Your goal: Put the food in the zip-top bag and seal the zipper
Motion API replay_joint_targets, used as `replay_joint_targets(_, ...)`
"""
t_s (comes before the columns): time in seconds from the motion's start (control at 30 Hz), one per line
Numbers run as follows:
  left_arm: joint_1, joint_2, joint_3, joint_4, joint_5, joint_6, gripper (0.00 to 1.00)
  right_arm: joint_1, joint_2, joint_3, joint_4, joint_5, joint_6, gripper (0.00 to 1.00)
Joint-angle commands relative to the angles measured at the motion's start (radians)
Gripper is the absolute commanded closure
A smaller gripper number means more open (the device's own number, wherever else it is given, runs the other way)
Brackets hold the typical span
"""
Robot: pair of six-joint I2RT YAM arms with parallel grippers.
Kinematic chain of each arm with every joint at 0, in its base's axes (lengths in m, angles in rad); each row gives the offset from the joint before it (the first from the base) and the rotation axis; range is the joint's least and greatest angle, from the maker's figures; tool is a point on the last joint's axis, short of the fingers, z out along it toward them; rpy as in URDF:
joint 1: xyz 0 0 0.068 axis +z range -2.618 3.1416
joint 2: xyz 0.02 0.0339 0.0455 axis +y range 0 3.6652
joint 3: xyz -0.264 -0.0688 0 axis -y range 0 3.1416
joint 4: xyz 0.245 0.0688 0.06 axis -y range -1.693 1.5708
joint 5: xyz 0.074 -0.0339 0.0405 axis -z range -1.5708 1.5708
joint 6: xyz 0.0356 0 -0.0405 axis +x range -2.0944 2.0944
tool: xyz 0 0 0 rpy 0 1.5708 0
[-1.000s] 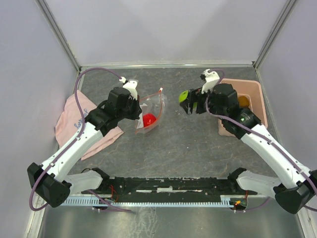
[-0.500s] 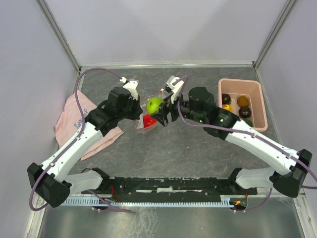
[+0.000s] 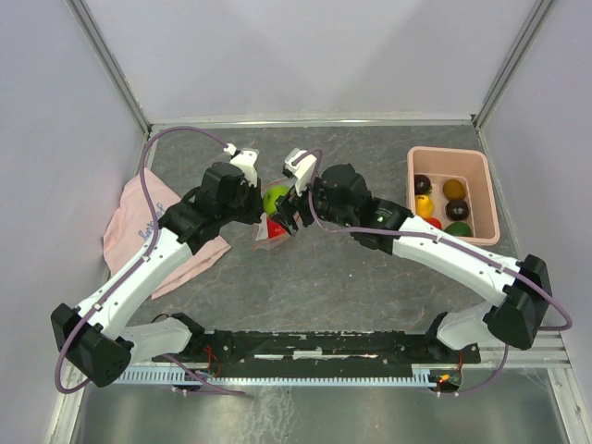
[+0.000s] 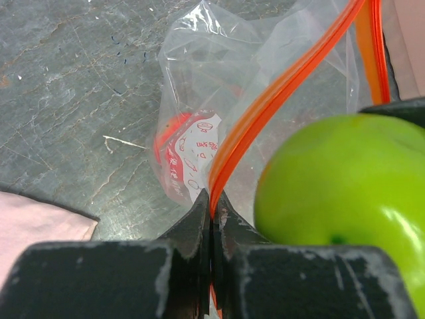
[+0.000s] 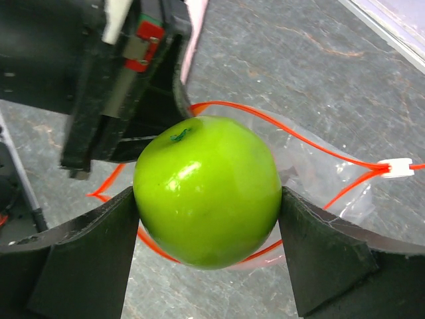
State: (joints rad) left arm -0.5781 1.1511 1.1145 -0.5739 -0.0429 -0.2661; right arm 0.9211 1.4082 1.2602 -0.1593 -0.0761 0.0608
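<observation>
One green apple is clamped between the wide-set fingers of the right gripper, just above the open mouth of the bag. A red fruit lies inside. The left gripper is pinched tight on the zipper, lifting one edge. More fruit fills the bin well to the right, and a cloth lies on the left.

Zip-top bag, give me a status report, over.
Left gripper shut on zipper, holding bag mouth open. Right gripper holds green apple over the mouth. Red food inside. Nothing blocking seen.
</observation>
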Motion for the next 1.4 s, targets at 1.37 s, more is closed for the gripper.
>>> replay_joint_targets(1.37,0.009,-0.025,0.007,0.035,0.003,0.038,0.97,-0.112,-0.152,0.093,-0.342,0.440,0.063,0.01)
